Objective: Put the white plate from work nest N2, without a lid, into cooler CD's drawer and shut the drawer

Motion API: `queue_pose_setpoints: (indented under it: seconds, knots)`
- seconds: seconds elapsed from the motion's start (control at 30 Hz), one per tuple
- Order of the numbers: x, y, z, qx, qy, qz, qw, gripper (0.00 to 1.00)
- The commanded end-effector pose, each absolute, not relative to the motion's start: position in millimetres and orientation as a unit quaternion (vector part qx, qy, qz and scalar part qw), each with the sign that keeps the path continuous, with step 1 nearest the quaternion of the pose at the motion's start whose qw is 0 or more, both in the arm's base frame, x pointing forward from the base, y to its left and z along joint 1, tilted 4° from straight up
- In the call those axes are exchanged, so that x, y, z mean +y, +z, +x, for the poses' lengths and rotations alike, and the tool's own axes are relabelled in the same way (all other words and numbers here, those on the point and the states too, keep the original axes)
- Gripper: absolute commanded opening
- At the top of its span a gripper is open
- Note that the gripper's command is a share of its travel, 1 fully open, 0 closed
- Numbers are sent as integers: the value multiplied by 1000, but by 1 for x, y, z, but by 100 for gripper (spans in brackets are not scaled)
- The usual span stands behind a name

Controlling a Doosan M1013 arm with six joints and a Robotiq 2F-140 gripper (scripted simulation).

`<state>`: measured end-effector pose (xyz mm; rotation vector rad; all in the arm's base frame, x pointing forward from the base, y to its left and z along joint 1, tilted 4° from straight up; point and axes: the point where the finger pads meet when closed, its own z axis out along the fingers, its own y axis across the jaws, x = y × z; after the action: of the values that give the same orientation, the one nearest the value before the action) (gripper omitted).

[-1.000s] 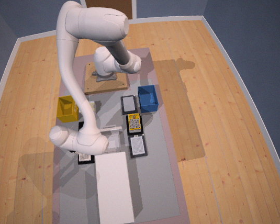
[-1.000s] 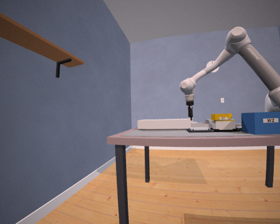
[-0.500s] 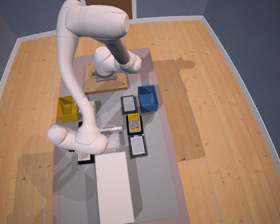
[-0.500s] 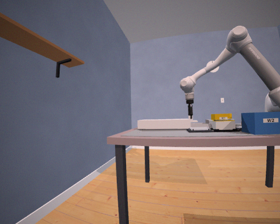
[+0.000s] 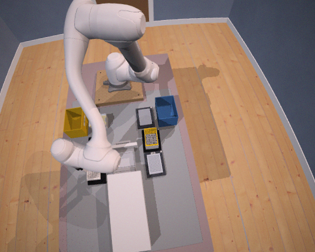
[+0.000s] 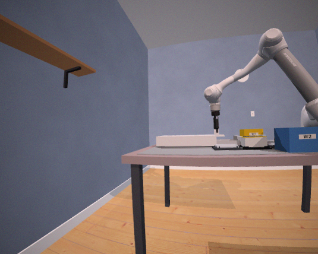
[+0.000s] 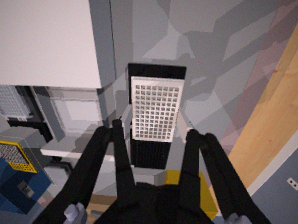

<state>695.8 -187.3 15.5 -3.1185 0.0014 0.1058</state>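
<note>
The white plate [image 7: 154, 111], a grid of wells with no lid, sits between my gripper's [image 7: 156, 137] two black fingers. The gripper is shut on its long sides. The plate hangs just over its black nest N2 [image 7: 156, 74]. In the top view my wrist hides most of the plate [image 5: 93, 175] and the fingers. In the exterior view the gripper [image 6: 216, 127] points straight down beside the cooler CD [image 6: 186, 140]. The cooler's white housing [image 5: 128, 210] lies to the right of the nest. Its drawer [image 5: 126, 159] stands open toward the arm's base, with the bar handle [image 5: 125, 145] in front.
A yellow bin [image 5: 75, 122] stands left of the arm and a blue bin [image 5: 166, 111] at the right. Between the drawer and the blue bin a row of black nests holds a grey lidded plate [image 5: 145, 116], the yellow tip box [image 5: 151, 137] and another white plate [image 5: 154, 163].
</note>
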Motion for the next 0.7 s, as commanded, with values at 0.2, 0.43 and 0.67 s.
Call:
queue_pose_setpoints:
  seconds: [0.2, 0.43, 0.67]
  knots:
    - [-188, 28, 697, 0, 34, -999, 11, 0]
    - [-188, 35, 697, 0, 34, -999, 11, 0]
    - [-188, 44, 698, 0, 34, -999, 11, 0]
